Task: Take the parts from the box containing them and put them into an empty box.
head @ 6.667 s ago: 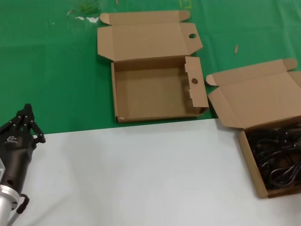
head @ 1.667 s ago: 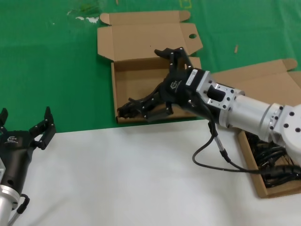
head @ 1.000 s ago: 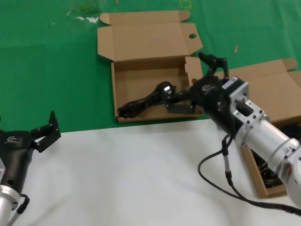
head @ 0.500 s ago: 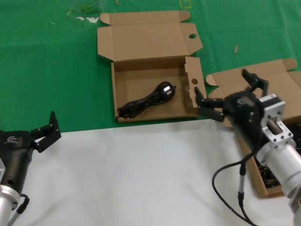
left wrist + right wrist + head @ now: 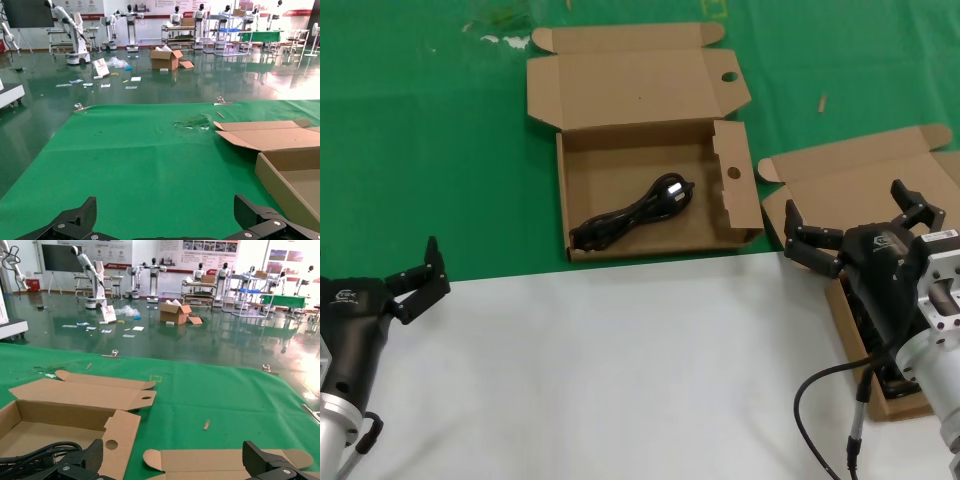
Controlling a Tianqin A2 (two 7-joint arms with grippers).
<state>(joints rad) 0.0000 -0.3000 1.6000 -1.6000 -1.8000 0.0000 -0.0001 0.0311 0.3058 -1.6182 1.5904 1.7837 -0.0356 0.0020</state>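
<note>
Head view: 1 cord (image 5: 632, 215) lies diagonally on the floor of the empty box (image 5: 582, 170), the one with round holes in its flaps, one end against the near-left corner. The remaining cords (image 5: 868, 325) sit in the box containing them (image 5: 880, 205) at the right edge of the table (image 5: 620, 370), largely hidden behind the arm. Our right hand (image 5: 865, 228) hovers above the far left corner of that box, fingers spread wide and holding nothing. Our left hand (image 5: 382, 290) rests parked at the left edge of the table, fingers likewise spread and empty.

We judge the next move to be a descent into the source box for another cord, and 3 risks follow from it.

1. The cords look tangled, so a grasp may lift 2 or more at once, or drag a loop over the wall and spill it.
2. The open lid lies nearly flat under and beyond the right hand; a wide approach could strike it or push the light box along the table.
3. In the destination box, the holed side flap (image 5: 735, 185) stands up on the right hand's path, so a low carry could catch it.
</note>
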